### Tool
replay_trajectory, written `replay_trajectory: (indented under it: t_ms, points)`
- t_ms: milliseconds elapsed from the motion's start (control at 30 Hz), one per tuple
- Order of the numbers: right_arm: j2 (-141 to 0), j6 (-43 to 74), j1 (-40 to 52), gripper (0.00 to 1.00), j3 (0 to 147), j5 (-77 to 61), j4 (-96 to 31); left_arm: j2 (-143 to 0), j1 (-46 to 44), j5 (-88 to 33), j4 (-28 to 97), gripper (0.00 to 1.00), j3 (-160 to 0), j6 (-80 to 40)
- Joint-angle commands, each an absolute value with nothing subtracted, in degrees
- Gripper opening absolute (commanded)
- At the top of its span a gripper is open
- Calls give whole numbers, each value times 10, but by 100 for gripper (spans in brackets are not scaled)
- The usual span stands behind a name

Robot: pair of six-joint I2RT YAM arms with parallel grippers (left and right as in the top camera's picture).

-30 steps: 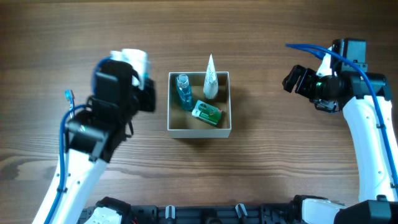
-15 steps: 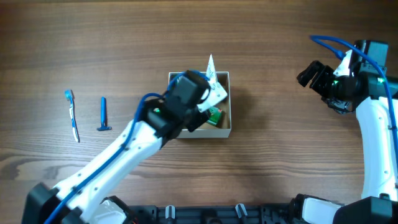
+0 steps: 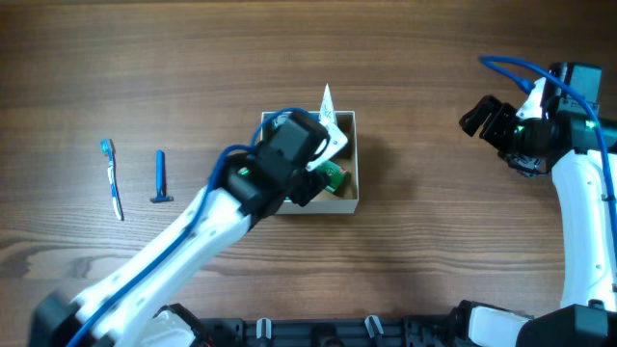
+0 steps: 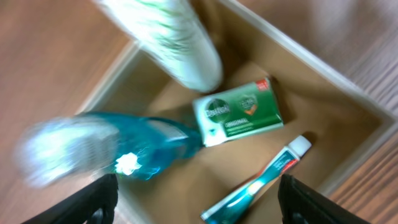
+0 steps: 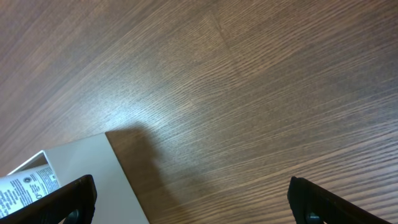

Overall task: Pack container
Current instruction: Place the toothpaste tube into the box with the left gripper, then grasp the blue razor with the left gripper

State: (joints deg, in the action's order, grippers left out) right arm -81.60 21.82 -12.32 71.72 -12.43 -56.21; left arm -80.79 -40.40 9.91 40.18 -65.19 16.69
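Observation:
The container (image 3: 355,154) stands mid-table, white outside and tan inside (image 4: 249,152). My left gripper (image 3: 316,179) hangs over it, open (image 4: 199,208), its dark fingertips (image 4: 99,200) wide apart. Between and below them a blue toothpaste tube (image 4: 261,180) lies loose on the box floor. Beside it are a green soap box (image 4: 239,112), a blurred blue bottle (image 4: 143,146) and a white tube (image 4: 180,43) leaning on the far wall. My right gripper (image 3: 487,116) is off to the right, open (image 5: 196,202) over bare wood, with the container's corner (image 5: 87,180) at its lower left.
A blue-and-white toothbrush (image 3: 113,178) and a blue razor (image 3: 159,176) lie on the wooden table at the left. The left arm covers most of the box in the overhead view.
The left arm swung from the table's left side to over the container, and its jaws have just opened, leaving the toothpaste tube in the box. The right arm drew slightly further right.

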Motion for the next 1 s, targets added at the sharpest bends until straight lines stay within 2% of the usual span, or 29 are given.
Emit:
replay_trajectory:
  t_ms: [0,67,133,233,400,500,733,967]
  points:
    - [-820,205,-124,100,719,-112,-564,-674,-380,196,452,92,-682,65]
    - [-820,183,-124,100,719,-112,-562,-624,-330,238,500,96,-682,4]
    - [-820,172,-124,100,719,-112,-564,-596,-258,261,541,95,-682,-65]
    - [-820,166,-124,100,719,-113,-567,-595,-105,252,578,100,-678,-188]
    - [-820,166,-124,100,719,-113,-573,-674,44,135,555,100,-636,-199]
    - [-820,166,-124,100,719,-113,-578,-767,77,135,540,100,-627,-180]
    - [-820,165,-124,100,719,-112,-582,-995,82,90,475,100,-627,-121]
    - [-820,165,-124,100,719,-112,-583,-1077,82,63,422,100,-627,-84]
